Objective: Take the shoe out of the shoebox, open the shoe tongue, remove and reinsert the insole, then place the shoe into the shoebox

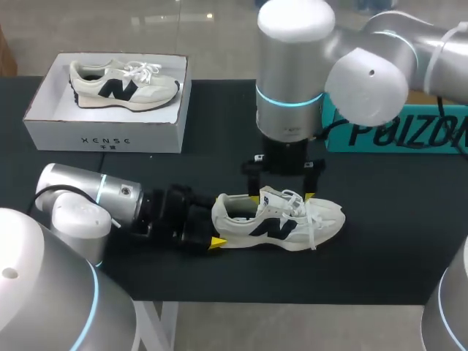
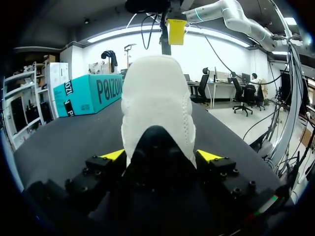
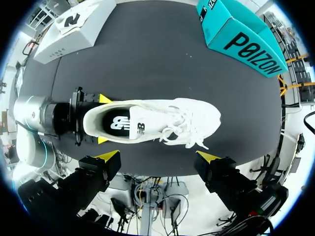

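The sneaker (image 1: 278,223) sits on its sole on the matte black bench (image 1: 380,241), out of the white cardboard shoebox (image 1: 102,139) and in front of it, toward the robot. The left jaws are clenched on its padded, stitched heel (image 2: 157,98). The right jaws hang released above the laces (image 3: 179,125). To open the soft tongue (image 3: 142,127) well, I would pin the heel, pinch clear of the loose laces, and lift gently.
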`<state>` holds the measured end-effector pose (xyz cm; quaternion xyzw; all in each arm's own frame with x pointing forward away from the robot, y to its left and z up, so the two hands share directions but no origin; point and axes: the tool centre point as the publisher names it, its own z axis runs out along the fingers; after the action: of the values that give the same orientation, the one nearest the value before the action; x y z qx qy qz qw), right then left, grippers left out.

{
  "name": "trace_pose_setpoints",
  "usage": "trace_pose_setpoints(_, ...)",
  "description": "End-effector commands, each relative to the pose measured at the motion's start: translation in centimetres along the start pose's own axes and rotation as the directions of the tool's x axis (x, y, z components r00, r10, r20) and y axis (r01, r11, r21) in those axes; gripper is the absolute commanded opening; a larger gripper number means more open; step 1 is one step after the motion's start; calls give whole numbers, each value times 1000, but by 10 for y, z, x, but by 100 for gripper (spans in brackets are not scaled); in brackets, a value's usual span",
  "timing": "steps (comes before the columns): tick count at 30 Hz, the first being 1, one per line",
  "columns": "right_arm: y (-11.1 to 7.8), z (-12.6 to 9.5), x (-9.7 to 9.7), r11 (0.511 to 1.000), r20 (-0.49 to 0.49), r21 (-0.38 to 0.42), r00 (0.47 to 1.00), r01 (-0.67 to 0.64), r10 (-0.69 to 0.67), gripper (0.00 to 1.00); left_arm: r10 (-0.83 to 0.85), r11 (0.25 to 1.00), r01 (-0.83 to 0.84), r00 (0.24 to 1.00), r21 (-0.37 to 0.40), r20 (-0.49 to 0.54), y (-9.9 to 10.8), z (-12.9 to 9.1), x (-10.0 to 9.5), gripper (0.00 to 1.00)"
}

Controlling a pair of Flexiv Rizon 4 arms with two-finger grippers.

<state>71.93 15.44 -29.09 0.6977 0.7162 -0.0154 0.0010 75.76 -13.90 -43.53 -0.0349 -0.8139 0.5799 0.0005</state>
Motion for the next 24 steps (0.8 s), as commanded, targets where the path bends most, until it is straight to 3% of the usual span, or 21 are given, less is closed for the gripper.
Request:
trace_pose_setpoints(1,15,14,20,1000,56,20,998,18,-19,100,0,1000,0,1000,0,3,4,4,0,0)
trace_pose_setpoints(14,30,37,28,996,128,78,991,30,-40,100,0,1000,0,1000,0,3,4,4,0,0)
trace_pose_setpoints(24,18,50,17,995,137,103,990,6,-20,100,0,1000,0,1000,0,3,4,4,0,0)
